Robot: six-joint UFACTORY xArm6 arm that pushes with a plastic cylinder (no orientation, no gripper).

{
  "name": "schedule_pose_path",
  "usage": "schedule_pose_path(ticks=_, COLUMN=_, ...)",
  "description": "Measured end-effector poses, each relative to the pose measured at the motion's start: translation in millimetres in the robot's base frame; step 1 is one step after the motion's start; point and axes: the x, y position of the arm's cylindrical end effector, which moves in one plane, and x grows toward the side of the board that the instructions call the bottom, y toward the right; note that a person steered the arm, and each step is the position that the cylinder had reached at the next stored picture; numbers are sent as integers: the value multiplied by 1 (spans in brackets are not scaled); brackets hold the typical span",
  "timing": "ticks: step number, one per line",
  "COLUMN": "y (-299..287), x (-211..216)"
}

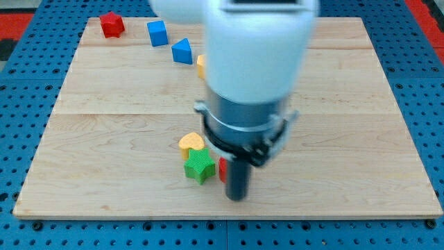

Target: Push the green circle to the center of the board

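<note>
Tool-wise, the dark rod carried nothing and had no jaws to open or close; my tip (237, 198) rested on the counter (361, 139) near its near edge, about midway across. A red block (223, 169), mostly hidden, sat touching the rod's left side. Just left of that lay a green star-shaped block (199, 167), with a yellow heart (192, 143) touching its far side. I could not tell where the green circle was; the arm hid the board's middle. A yellow block (200, 66) peeked out at the arm's left. Farther left lay a blue wedge (182, 51), a blue cube (157, 32) and a red star (111, 24).
</note>
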Motion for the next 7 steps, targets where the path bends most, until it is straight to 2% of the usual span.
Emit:
schedule_pose_path(ticks=1, y=21, x=-44)
schedule_pose_path(ticks=2, y=24, x=-27)
schedule_pose_path(ticks=3, y=75, x=-76)
schedule_pose_path(ticks=4, y=87, x=-147)
schedule_pose_path(ticks=5, y=97, x=-180)
schedule_pose_path(ticks=7, y=65, x=-191)
